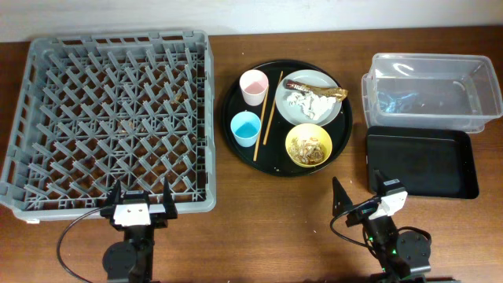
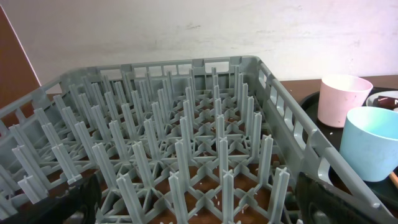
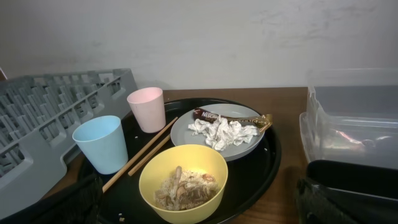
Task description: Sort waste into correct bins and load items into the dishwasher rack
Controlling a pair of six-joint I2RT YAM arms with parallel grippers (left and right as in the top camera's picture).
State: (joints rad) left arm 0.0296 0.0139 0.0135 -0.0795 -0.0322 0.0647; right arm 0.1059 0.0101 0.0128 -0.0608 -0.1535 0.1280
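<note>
The grey dishwasher rack (image 1: 110, 118) fills the left of the table and holds nothing. On a round black tray (image 1: 236, 94) stand a pink cup (image 1: 253, 86), a light-blue cup (image 1: 245, 128), wooden chopsticks (image 1: 268, 112), a yellow bowl (image 1: 309, 145) with beige food scraps (image 3: 186, 185), and a grey-green plate (image 1: 311, 97) bearing white tissue (image 1: 305, 102) and a brown-gold wrapper (image 1: 318, 88). The clear tub (image 1: 428, 90) and flat black tray (image 1: 420, 163) lie at the right. My left gripper (image 1: 141, 201) is open at the rack's near edge. My right gripper (image 1: 360, 192) is open, near the bowl.
The rack's upright pegs (image 2: 186, 155) stand directly before the left gripper. The brown wooden table (image 1: 259, 220) shows between the rack and the round tray. The clear tub holds a little crumpled clear film (image 1: 401, 101).
</note>
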